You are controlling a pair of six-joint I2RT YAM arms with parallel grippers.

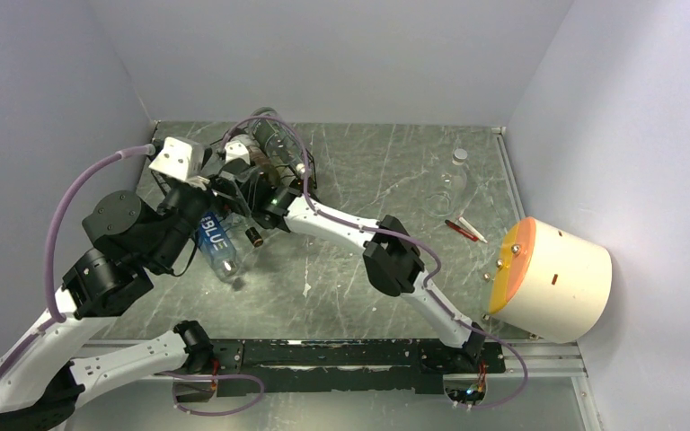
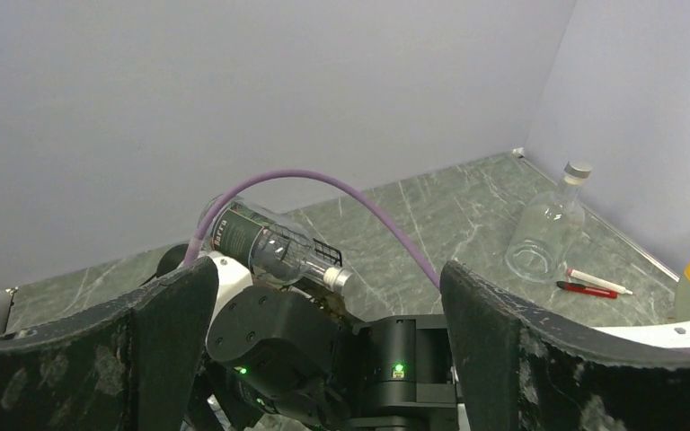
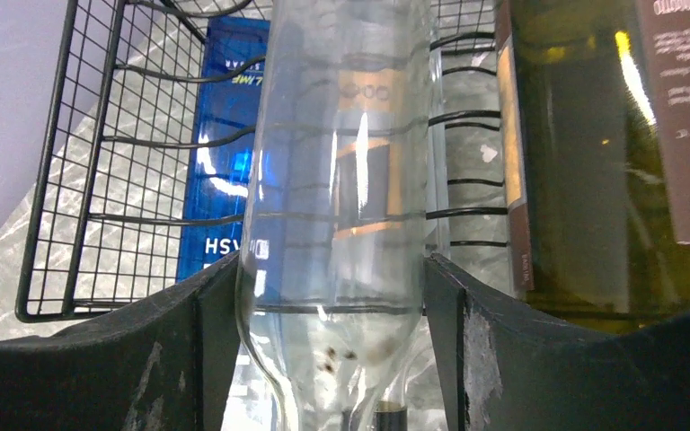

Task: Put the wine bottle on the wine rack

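Wine bottle (image 3: 341, 180), clear glass, is up against the wine rack (image 3: 99, 184), whose wires show through it. My left gripper (image 2: 328, 296) is spread wide, holding nothing. My right gripper (image 3: 331, 269) is opening around the wine bottle; a blue-labelled bottle (image 3: 225, 135) lies just left of it, a dark green bottle (image 3: 584, 162) just right.

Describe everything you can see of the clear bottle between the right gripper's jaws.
The clear bottle is colourless glass, seemingly empty but for a few dark specks near its shoulder. The right gripper is releasing it, jaws opening on both sides, neck toward the camera, body pointing at the black wire wine rack. A blue-labelled bottle shows behind it, a dark green bottle beside it.
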